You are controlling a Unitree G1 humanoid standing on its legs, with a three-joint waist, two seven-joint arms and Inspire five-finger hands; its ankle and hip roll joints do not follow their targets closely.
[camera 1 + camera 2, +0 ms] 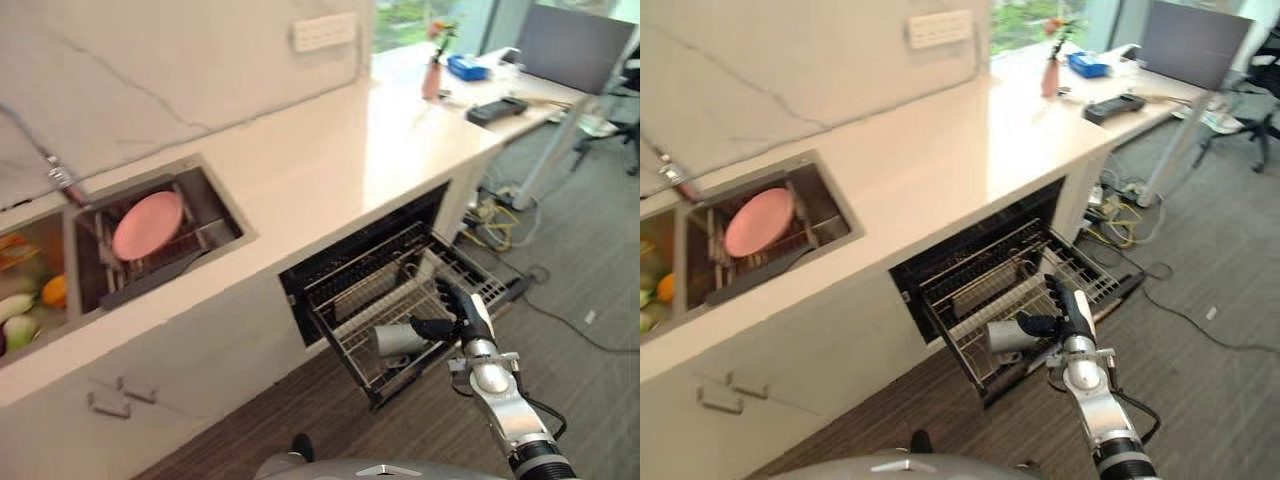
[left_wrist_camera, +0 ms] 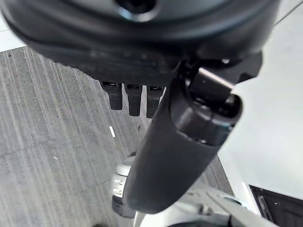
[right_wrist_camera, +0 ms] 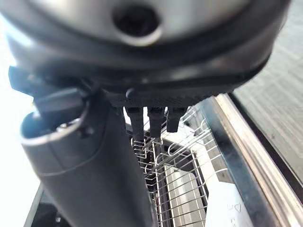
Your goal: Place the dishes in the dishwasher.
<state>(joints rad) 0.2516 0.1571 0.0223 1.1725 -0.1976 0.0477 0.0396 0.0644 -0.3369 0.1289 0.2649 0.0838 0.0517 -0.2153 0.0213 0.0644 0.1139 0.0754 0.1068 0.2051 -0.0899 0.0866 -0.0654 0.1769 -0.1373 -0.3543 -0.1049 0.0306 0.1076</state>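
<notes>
R hand [image 1: 470, 318] over pulled-out dishwasher rack [image 1: 400, 300], fingers [image 3: 149, 120] straight and side by side, gripping nothing. Grey cup [image 1: 400, 340] on its side in rack, just beside thumb tip. Pink plate [image 1: 148, 224] well apart, in sink [image 1: 215, 205]. L hand [image 2: 180, 142] relaxed, fingers straight, over floor.

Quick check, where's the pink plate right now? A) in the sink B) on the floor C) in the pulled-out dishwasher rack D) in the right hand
A: the pink plate leans in the sink, while the right hand is over at the dishwasher rack beside a grey cup.
</notes>
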